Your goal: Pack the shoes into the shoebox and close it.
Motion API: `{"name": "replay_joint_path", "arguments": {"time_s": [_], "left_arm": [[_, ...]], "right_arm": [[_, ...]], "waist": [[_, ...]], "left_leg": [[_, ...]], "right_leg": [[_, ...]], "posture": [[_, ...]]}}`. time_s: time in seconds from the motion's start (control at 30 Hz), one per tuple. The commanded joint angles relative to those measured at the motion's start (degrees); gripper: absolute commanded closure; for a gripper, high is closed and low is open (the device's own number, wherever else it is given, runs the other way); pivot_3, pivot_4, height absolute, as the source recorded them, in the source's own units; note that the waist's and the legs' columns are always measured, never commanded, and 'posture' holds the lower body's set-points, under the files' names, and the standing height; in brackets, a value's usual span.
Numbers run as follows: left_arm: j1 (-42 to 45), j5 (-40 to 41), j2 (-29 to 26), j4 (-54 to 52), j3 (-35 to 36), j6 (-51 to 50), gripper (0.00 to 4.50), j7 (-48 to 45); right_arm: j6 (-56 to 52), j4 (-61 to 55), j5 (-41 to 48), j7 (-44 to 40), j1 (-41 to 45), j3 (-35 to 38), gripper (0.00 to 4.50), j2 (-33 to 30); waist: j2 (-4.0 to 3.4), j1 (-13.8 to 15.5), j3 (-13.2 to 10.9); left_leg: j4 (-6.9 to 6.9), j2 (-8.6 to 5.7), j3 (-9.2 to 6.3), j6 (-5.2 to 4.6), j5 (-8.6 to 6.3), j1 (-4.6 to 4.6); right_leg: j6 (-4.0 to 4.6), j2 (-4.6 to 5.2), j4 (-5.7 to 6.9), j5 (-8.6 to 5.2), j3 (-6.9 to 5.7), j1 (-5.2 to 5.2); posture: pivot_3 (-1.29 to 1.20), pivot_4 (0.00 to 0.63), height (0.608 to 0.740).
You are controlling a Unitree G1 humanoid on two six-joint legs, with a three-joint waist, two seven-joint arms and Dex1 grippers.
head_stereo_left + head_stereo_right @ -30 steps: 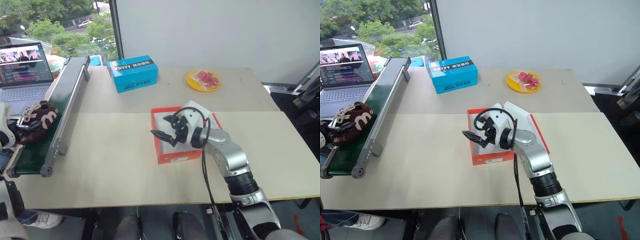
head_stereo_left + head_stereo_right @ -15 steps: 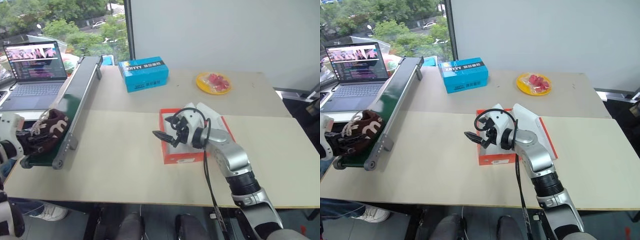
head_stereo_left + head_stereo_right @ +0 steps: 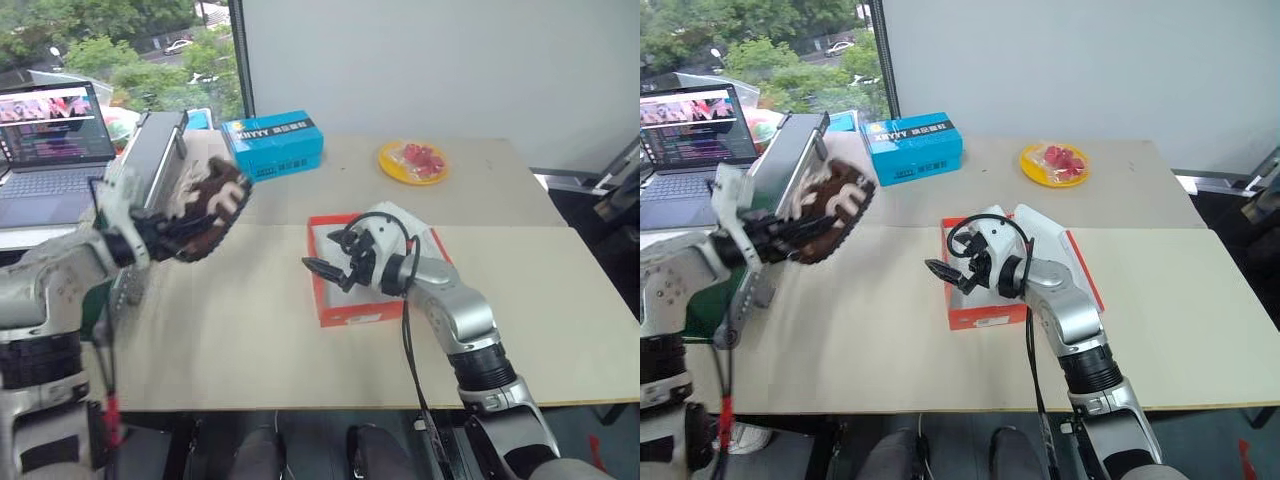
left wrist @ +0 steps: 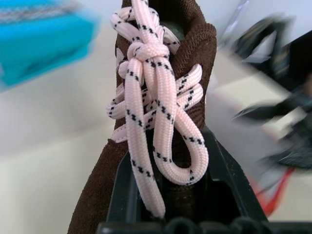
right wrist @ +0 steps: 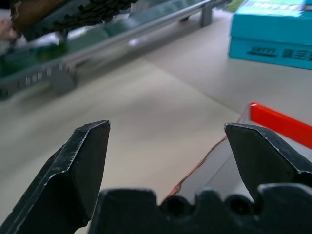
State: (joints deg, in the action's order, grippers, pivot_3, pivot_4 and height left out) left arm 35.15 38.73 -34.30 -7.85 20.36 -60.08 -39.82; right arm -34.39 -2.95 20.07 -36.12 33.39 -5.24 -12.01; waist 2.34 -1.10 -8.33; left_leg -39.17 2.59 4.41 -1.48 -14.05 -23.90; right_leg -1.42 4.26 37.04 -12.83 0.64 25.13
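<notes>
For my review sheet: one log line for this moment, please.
left gripper: shut on shoe, airborne | right gripper: open, over shoebox | box: open

Soft matt brown suede shoe point(image 4: 190, 53) with woven cloth laces point(image 4: 151, 92) between my hard black plastic fingers point(image 4: 234, 195).

Left pincer point(image 3: 165, 232) is clamped tight with its arm raised, while right pincer point(image 3: 322, 270) hangs level, fingers spread wide.

Shoe point(image 3: 205, 205) is hanging above the table point(image 3: 250, 320), left of the shoebox point(image 3: 345, 305). Shoebox is sitting mid-table. Blue box point(image 3: 272, 145) is lying behind it, to the left; plate point(image 3: 411, 162) behind, to the right. Conveyor point(image 3: 150, 160) and laptop point(image 3: 50, 125) are sitting far left.
</notes>
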Motion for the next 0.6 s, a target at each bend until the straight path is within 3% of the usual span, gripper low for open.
{"name": "replay_joint_path", "arguments": {"time_s": [0.03,0.17,0.43,0.6], "left_arm": [[1.7,3.4,4.4,-6.0,-0.4,-2.1,4.06,6.2],[2.4,5.1,9.2,-8.3,-2.4,-1.7,4.06,9.3],[2.2,5.1,13.7,-8.0,-7.0,1.3,4.06,10.8],[4.0,5.4,17.7,-7.1,-9.5,3.0,4.06,12.3]], "right_arm": [[-5.6,-3.4,9.1,3.2,3.6,7.9,0.00,2.8],[-12.2,-4.8,17.7,7.2,5.6,14.5,0.00,5.0],[-21.7,-5.2,32.9,15.1,8.6,22.6,0.00,7.3],[-23.8,-5.8,35.6,17.5,8.6,22.0,0.00,5.8]], "waist": [[0.00,-0.3,0.0],[0.00,-0.1,0.0],[-0.01,0.2,0.0],[-0.01,0.3,0.0]], "left_leg": [[0.01,0.00,-0.02,0.00,0.00,0.02],[0.08,0.00,-0.06,0.06,0.04,0.08],[0.11,-0.06,-0.04,0.06,0.04,0.08],[0.11,-0.07,-0.03,0.05,0.04,0.07]], "right_leg": [[0.00,-0.01,0.02,0.00,0.01,0.00],[0.02,0.00,0.04,0.01,0.03,0.00],[0.02,0.04,-0.01,0.01,0.02,0.00],[0.01,0.04,-0.07,0.01,0.02,-0.02]], "posture": [[0.00,0.150,0.740],[0.00,0.150,0.740],[0.00,0.150,0.740],[0.00,0.150,0.740]]}}
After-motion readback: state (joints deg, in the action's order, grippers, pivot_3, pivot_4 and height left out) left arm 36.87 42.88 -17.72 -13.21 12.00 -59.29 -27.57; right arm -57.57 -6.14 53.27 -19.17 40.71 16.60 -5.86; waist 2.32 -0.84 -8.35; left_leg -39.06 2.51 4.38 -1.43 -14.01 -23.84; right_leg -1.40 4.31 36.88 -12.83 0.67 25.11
